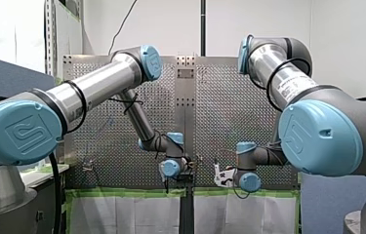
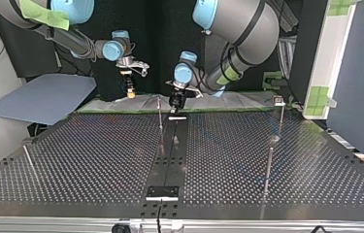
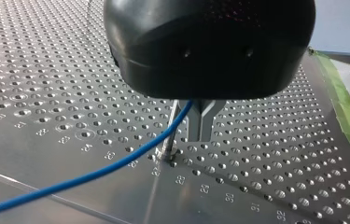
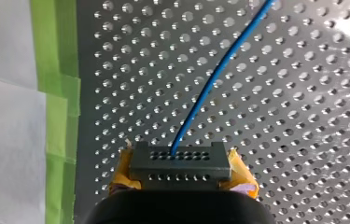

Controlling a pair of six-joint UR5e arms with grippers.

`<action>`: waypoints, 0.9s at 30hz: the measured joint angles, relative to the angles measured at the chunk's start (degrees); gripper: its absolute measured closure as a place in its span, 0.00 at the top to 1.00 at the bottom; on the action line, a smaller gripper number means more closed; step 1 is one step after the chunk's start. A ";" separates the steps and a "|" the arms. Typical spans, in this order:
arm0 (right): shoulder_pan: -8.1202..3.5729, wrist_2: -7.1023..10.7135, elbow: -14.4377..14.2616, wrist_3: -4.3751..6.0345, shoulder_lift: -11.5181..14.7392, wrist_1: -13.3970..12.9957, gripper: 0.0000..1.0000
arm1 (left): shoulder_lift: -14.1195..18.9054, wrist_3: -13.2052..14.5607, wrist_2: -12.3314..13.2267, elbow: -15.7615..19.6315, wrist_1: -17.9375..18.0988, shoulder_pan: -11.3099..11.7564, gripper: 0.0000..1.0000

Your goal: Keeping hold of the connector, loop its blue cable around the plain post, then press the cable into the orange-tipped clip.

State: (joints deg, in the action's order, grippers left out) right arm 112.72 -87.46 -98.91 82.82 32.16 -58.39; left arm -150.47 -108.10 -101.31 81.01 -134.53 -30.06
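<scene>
Firstly, in the right wrist view, the right hand [image 4: 181,169] is seen clenched on the connector [image 4: 179,161], a black block with two rows of small holes, gripped at its ends between the yellow pads [image 4: 241,176]. The blue cable [image 4: 205,93] is seen leaving the connector's middle and curving away ahead of the hand, above the perforated counter [image 4: 303,140]. A strip of green tape [image 4: 53,70] is laid along the counter's edge, with a white covering [image 4: 4,149] beyond it.

Next, in the left wrist view, the left hand [image 3: 200,130] is shown with its metal fingers [image 3: 201,122] closed to a single tip just above the counter. The cable is seen emerging at the fingers' root and running off to one side; whether it is pinched between them cannot be told. A thin plain post [image 3: 170,142] is planted in the counter just beside the fingers, and it is crossed by the cable on the camera's side.

In the top view, the right hand is held raised at the view's left, over the counter's far edge, with the connector in its pads. The left hand is set low near the middle, just beside the thin post. Further posts [image 2: 268,167] are set at the view's right.

In the front view, both hands are found near the middle of the counter's taped edge, apart from one another.
</scene>
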 joint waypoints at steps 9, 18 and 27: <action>-0.28 0.36 1.11 0.15 -0.52 0.23 0.00 | -0.02 0.00 0.10 0.00 -0.09 0.50 0.00; -0.42 0.80 2.05 0.07 -0.63 0.98 0.00 | -0.02 0.00 0.11 0.00 -0.27 1.07 0.00; -0.71 1.31 2.49 0.09 -0.72 1.15 0.00 | -0.02 -0.17 0.32 0.00 -0.31 1.49 0.00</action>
State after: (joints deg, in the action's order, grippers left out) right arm 112.00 -86.15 -96.42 82.91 31.44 -57.24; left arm -150.50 -108.27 -100.99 81.01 -134.83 -28.57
